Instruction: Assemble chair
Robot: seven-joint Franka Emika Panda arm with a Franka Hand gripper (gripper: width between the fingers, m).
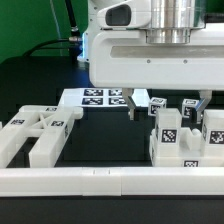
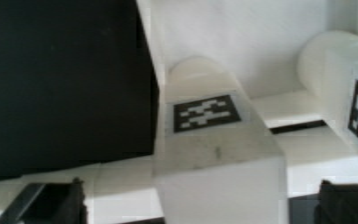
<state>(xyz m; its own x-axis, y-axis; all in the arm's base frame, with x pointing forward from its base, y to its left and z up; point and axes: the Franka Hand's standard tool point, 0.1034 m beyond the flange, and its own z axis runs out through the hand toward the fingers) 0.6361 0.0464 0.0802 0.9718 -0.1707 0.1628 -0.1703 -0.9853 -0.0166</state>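
Chair parts [image 1: 185, 135] are standing at the exterior view's four o'clock. Your end effector [image 1: 168, 104] is hanging over them, spread wide.

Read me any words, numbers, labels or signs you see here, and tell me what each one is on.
None: no words, numbers or brand names can be read anywhere.
Marker board: square black-and-white tags, patterns only.
Chair parts: the same kind of tags, no letters.

At least four tagged glossy white plastic chair parts [image 1: 170, 135] stand beneath the single pincer [image 1: 168, 107]; a further cluster [image 1: 40, 135] beside it defies counting. One flat white marker board [image 1: 98, 97], one long white rail [image 1: 110, 180].
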